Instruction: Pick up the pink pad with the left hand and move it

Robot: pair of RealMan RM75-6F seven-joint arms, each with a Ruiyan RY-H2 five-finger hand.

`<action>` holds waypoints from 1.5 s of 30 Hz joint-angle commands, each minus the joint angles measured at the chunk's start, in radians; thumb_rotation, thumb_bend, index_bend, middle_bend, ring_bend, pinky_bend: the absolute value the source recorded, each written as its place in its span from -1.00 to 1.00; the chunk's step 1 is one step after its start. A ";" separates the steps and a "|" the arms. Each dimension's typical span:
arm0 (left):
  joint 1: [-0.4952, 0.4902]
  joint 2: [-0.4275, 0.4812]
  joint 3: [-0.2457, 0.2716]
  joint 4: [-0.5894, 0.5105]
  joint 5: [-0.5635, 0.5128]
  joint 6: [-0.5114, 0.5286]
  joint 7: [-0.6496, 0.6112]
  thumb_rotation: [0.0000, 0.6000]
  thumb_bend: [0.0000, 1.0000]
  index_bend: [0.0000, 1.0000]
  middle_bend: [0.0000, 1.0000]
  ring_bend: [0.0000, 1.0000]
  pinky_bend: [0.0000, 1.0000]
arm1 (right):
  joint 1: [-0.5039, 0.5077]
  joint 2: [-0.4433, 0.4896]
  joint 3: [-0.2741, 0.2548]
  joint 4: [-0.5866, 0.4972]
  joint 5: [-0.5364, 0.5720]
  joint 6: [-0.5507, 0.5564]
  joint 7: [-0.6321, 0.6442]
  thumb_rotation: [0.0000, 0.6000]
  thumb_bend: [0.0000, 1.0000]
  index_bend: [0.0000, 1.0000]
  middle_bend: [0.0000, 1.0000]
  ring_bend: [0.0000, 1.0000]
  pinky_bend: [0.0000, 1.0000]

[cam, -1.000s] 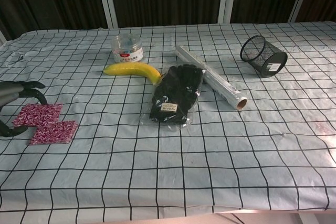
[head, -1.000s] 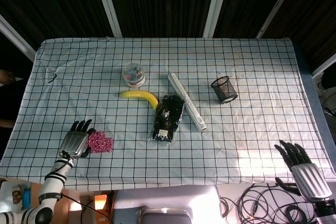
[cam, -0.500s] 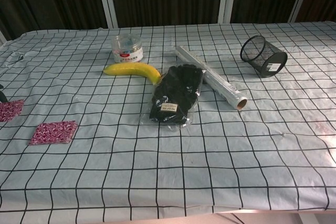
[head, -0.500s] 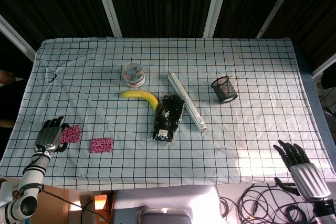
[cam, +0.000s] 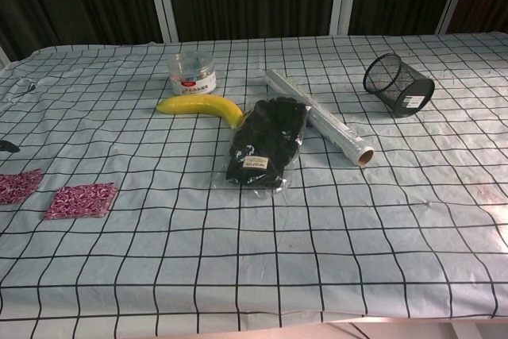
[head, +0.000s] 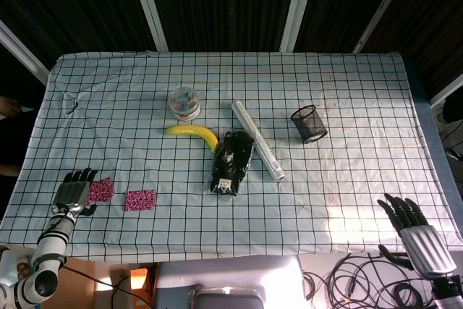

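1. Dark panelled walls with pale uprights stand behind a worktop [head: 347, 85] covered in a white cloth ruled with black squares
2. Two pink pads lie near the left front corner, a small gap between them: the pink pad [head: 100, 190] at the far left, and a second pad [head: 139, 200] just to its right
3. At the left edge, the left hand [head: 74, 189] sits against the pink pad, fingers reaching onto or beside it; whether it pinches the pad or only touches it cannot be told from the head view, and the chest view shows no more than a dark tip at its border
4. By its look the pad is thin, flat, light and probably soft, so it should bend rather than hold its shape; a pinch at one edge or corner seems the best hold, since it lies flush on the cloth
5. The right hand [head: 418, 231] hangs off the near right corner with fingers spread, holding nothing
6. Well to the right lie a banana [head: 193, 132], a small jar [head: 184, 103], a black packet [head: 231, 163], a foil roll [head: 257, 150] and a mesh cup [head: 309, 123]; none crowds the pads
7. Only the second pad is close enough to be nudged
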 commanded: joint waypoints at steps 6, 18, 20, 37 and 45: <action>0.023 0.059 0.020 -0.154 0.174 0.055 -0.048 1.00 -0.36 -0.85 -1.00 -1.00 -1.00 | 0.001 0.001 0.000 0.001 -0.004 0.002 0.006 1.00 -0.60 -1.00 -1.00 -1.00 -1.00; -0.031 -0.047 0.022 -0.173 0.153 0.076 0.093 1.00 -0.36 -0.68 -1.00 -1.00 -1.00 | 0.003 0.005 -0.003 0.003 -0.010 0.002 0.016 1.00 -0.60 -1.00 -1.00 -1.00 -1.00; -0.039 -0.064 0.025 -0.167 0.133 0.077 0.117 1.00 -0.36 -0.68 -1.00 -1.00 -1.00 | 0.002 0.005 -0.004 0.005 -0.011 0.005 0.018 1.00 -0.60 -1.00 -1.00 -1.00 -1.00; -0.058 -0.106 0.038 -0.118 0.067 0.068 0.137 1.00 -0.36 -0.47 -1.00 -1.00 -1.00 | -0.002 0.004 -0.005 0.015 -0.010 0.010 0.025 1.00 -0.60 -1.00 -1.00 -1.00 -1.00; -0.056 -0.117 0.037 -0.097 0.081 0.065 0.109 1.00 -0.36 -0.38 -1.00 -1.00 -1.00 | 0.000 0.004 -0.005 0.014 -0.011 0.008 0.024 1.00 -0.60 -1.00 -1.00 -1.00 -1.00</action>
